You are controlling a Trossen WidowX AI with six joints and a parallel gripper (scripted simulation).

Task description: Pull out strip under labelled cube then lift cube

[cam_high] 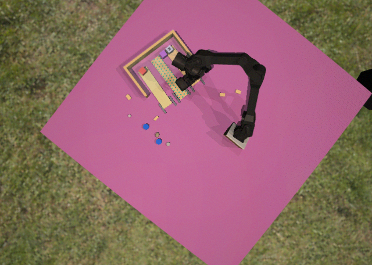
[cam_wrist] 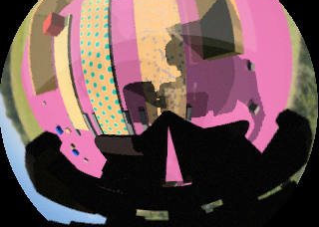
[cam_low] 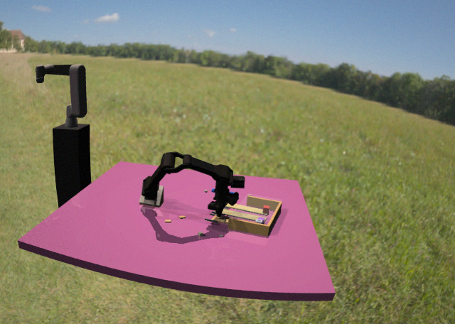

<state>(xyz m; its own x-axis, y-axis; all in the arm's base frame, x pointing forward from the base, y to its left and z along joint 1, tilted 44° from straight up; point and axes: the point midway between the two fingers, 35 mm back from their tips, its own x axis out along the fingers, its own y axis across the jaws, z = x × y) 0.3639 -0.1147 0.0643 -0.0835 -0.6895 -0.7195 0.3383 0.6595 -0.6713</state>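
On the pink tabletop (cam_high: 186, 178) (cam_low: 234, 251), your tool (cam_low: 219, 215) (cam_wrist: 166, 113) is closed, its tip contact unclear; the speckled strip (cam_wrist: 156, 43) runs partly hidden beneath; your labelled cube (cam_high: 169, 48) sits at its far end, cropped from the wrist view

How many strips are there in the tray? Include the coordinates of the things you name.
3. In the wrist view, the plain strip (cam_high: 156, 90) (cam_low: 247, 208) (cam_wrist: 69, 83) is left, the teal-dotted strip (cam_high: 167, 76) (cam_low: 242, 215) (cam_wrist: 96, 53) middle, the speckled strip (cam_high: 173, 54) (cam_wrist: 152, 33) right. I see no sign of another, though the arm covers part.
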